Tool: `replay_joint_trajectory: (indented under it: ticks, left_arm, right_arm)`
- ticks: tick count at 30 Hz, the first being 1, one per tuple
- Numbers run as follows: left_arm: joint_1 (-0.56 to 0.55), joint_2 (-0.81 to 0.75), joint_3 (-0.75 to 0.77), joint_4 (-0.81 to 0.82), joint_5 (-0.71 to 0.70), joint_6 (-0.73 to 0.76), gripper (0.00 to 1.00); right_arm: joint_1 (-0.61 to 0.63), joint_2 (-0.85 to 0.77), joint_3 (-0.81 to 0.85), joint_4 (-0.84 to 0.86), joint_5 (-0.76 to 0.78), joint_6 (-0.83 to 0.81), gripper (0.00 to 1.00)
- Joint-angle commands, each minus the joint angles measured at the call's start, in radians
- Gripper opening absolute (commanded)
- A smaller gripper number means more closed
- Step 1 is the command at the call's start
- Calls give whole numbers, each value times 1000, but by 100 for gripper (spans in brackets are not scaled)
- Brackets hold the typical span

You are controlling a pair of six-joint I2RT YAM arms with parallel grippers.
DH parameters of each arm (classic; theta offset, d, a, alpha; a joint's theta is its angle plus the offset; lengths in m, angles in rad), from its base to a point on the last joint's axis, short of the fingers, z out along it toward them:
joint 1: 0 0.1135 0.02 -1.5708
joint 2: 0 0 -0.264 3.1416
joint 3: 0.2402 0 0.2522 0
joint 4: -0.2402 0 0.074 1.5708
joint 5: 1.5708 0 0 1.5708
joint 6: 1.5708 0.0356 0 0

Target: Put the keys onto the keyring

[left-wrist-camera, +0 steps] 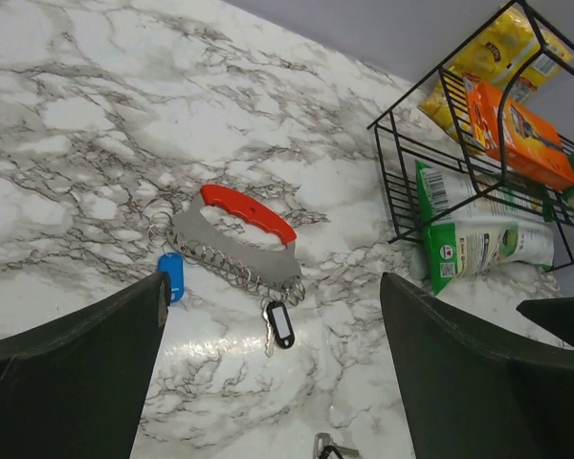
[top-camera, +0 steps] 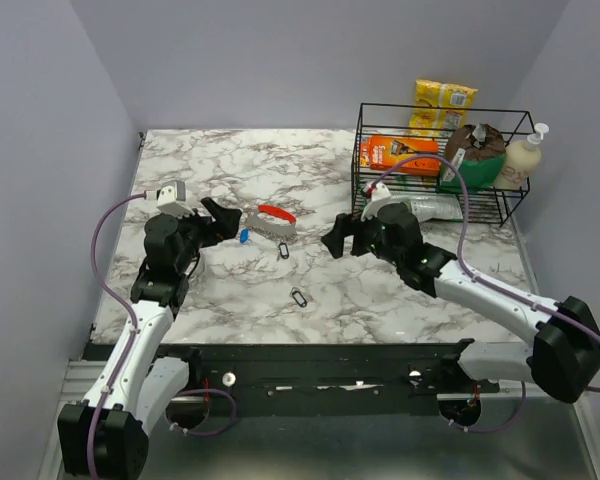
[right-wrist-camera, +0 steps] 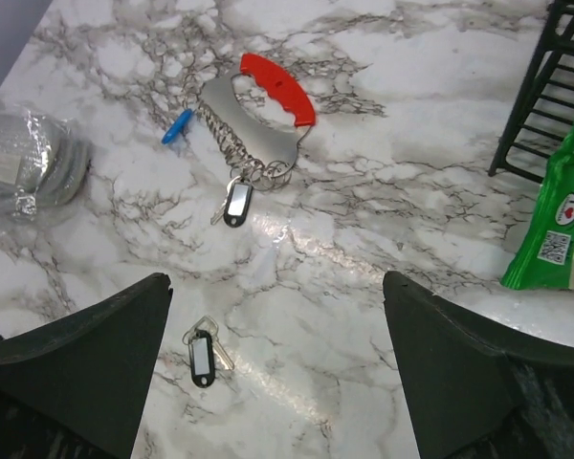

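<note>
1. Keyring (top-camera: 276, 214): flat at mid-table, between the arms. Probably stiff and light; grip the red loop.
2. Loose key (top-camera: 298, 297): nearer the bases. Tiny, likely slippery; pinch its dark head.
3. Left gripper (top-camera: 223, 220) and right gripper (top-camera: 337, 238): both spread wide, empty.

- Left gripper (top-camera: 225, 218): was held aloft, angled rightward; jaws were spread wide, nothing gripped.
- Right gripper (top-camera: 335, 236): was held aloft, angled leftward; jaws were spread wide.
</note>
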Motion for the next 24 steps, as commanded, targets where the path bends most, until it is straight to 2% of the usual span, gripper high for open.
replay_joint_trajectory:
  ticks: [1, 9, 15, 19, 24]
  left_arm:
    - [4, 56, 38, -8, 50, -14, 99]
    - [4, 223, 137, -192, -28, -27, 99]
    - [4, 280, 179, -217, -4, -27, 99]
    - [4, 280, 174, -214, 8, -39, 99]
    - [4, 268, 170, -208, 18, -42, 99]
  right_arm:
    - [61, 105, 88, -20, 46, -27, 100]
    - [102, 381, 260, -60, 18, -2, 99]
    - [104, 530, 413, -126, 3, -8, 88]
    - [107, 657, 532, -163, 5, -2, 74]
    - [115, 780, 670, -243, -18, 7, 63]
